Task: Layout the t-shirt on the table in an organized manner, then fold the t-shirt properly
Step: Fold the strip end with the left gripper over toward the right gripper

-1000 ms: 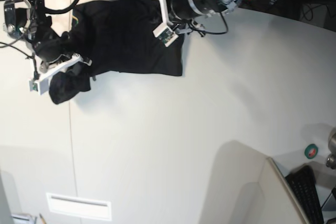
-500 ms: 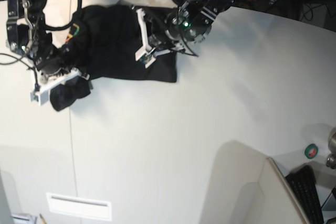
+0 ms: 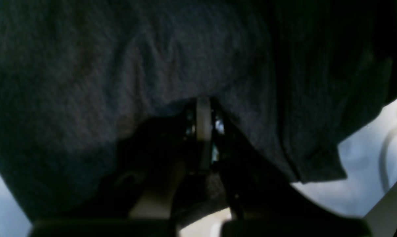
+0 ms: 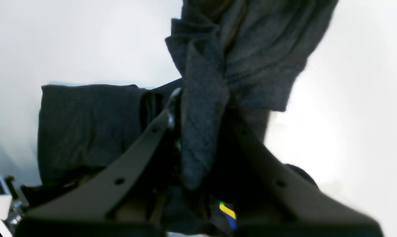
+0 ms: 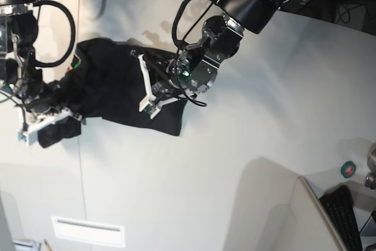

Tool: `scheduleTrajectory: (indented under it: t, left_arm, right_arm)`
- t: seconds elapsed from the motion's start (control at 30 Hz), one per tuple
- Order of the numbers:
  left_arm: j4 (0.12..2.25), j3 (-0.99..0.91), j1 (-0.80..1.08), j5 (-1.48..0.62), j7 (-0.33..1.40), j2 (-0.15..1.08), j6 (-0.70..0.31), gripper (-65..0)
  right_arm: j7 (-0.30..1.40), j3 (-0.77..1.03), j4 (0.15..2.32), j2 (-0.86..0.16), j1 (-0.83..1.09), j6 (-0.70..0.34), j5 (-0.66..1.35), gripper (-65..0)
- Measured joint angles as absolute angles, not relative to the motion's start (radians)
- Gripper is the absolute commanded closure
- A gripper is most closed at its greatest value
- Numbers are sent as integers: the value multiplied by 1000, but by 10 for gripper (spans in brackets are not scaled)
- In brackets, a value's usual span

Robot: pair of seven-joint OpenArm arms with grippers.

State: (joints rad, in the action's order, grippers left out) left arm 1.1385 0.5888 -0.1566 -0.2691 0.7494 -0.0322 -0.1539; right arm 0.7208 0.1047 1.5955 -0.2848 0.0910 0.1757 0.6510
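Observation:
The black t-shirt [image 5: 114, 83] lies bunched on the off-white table [image 5: 235, 163] at the far left, a bit of coloured print showing at its collar side. My left gripper [image 5: 154, 97] presses into the shirt's right part. In the left wrist view its fingers [image 3: 203, 131] are shut, with dark t-shirt cloth [image 3: 119, 65] under and around the tips. My right gripper [image 5: 44, 116] sits at the shirt's left end. In the right wrist view the right gripper [image 4: 198, 131] is shut on a thick fold of the t-shirt [image 4: 201, 98], and a sleeve hangs beyond it.
A thin dark seam [image 5: 80, 168] runs down the table at left, with a white slotted plate [image 5: 88, 231] near the front edge. At front right stand a white partition [image 5: 294, 216], a green round object [image 5: 348, 169] and a black keyboard [image 5: 343, 218].
Both arms have swung toward the front left, dragging the t-shirt away from the table's far edge. The shirt is about as wide as before, and its right corner trails the left gripper.

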Motion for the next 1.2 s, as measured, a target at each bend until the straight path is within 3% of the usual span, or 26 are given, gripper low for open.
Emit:
scheduleTrajectory:
  t: [0.2,0.37,0.87,1.2]
  left_arm:
    - [1137,588,-145,-270,745,-33,-157,0]
    - [1140,591,-135,-277,730,-30,-156,0]
    - [1152,594,-128,-277,739,-32,-155,0]
    - [1651,316,-20,-268,968,123,-130,0]
  right_arm:
    - [726,195,1771,-284,265,176,646,0]
    - [730,223,1888,-204,367,175,650,0]
    - [831,224,1979,-58,360,176,647,0]
    - [824,233,1959,-62,348,176,643,0]
